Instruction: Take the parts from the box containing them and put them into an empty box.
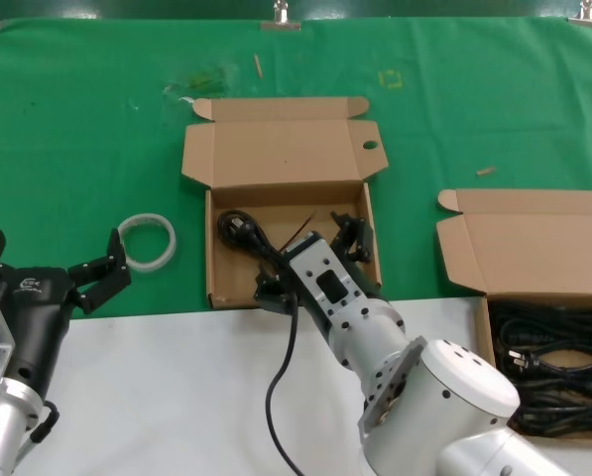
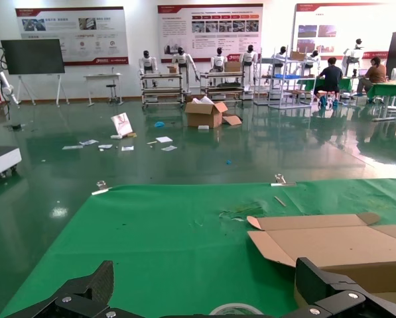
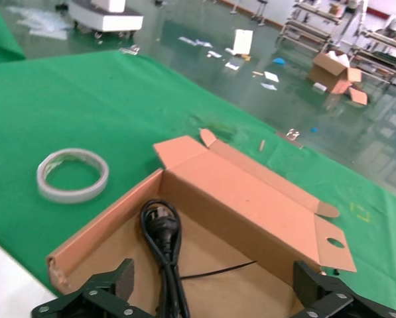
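Note:
The box [image 1: 215,260], whose lid has a round hole [image 1: 370,145], lies open at the centre. One black cable [image 1: 242,233] lies in it, plug toward the back, and its cord trails over the front wall onto the white surface. My right gripper [image 1: 309,261] hovers open over this box. In the right wrist view the cable [image 3: 160,233] runs between its spread fingers [image 3: 115,283], ungripped. The box containing the parts [image 1: 479,243] stands at the right, with coiled black cables [image 1: 553,362] inside. My left gripper [image 1: 53,263] waits open at the left.
A white ring of tape [image 1: 148,241] lies on the green cloth between my left gripper and the centre box, and shows in the left wrist view [image 2: 236,309]. A white surface [image 1: 177,377] starts at the cloth's front edge. Small scraps lie at the back.

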`<action>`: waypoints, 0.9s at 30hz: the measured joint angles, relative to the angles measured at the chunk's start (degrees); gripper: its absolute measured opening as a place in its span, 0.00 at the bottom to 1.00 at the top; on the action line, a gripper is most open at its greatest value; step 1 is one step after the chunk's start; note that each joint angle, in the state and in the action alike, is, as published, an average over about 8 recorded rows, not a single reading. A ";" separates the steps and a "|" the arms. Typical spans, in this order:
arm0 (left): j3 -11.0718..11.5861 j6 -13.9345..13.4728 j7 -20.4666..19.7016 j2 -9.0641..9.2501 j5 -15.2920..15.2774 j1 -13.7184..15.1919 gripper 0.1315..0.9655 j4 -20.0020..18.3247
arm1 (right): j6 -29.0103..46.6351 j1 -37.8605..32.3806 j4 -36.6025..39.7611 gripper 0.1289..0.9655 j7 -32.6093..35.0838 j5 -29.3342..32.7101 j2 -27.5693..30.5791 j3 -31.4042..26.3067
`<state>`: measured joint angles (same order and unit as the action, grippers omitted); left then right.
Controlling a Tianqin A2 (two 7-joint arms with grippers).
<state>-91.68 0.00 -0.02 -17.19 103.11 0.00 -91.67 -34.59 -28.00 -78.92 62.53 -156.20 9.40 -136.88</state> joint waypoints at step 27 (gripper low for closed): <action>0.00 0.00 0.00 0.00 0.00 0.00 1.00 0.00 | 12.08 9.80 -4.46 1.00 -21.85 18.54 0.02 15.82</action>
<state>-91.68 0.00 -0.02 -17.19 103.12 0.00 -91.67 -22.51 -18.20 -83.39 40.68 -137.66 9.42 -121.06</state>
